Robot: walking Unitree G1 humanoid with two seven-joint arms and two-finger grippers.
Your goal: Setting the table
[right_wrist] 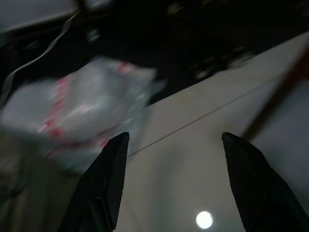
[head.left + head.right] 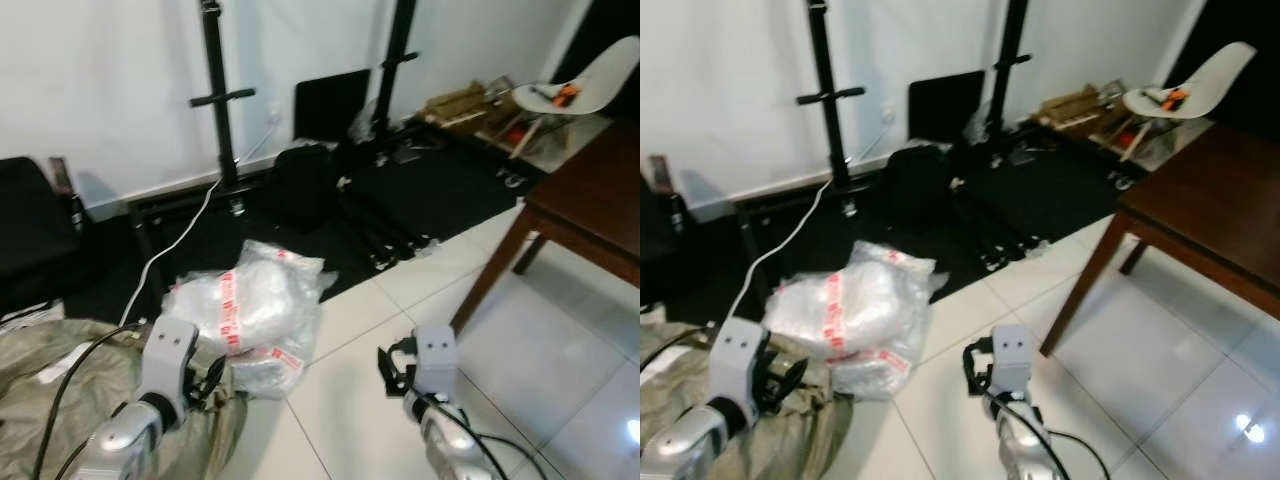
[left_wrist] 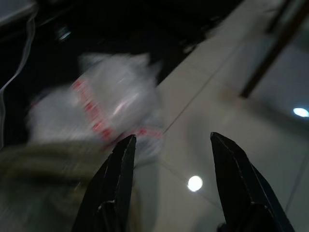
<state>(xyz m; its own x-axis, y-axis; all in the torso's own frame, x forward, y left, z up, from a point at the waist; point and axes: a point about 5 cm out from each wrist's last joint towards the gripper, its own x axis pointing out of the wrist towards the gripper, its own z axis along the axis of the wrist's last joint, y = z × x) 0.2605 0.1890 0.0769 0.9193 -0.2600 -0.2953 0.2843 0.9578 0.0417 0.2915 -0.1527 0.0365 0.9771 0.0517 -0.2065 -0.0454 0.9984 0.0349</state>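
Though its red tape lettering blurs unreadably, plastic bundle [image 2: 250, 310] beyond left tool [image 3: 171, 162] and right tool [image 1: 176, 166], both agape.

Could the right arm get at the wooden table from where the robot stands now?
Probably not yet. The right gripper hangs open over bare floor tiles, and the wooden table stands off to the right, apart from it; nothing blocks the way.

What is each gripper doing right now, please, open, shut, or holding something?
Left gripper: open, holding nothing, above the beige cloth by the plastic bag.
Right gripper: open, holding nothing, over the tiled floor.
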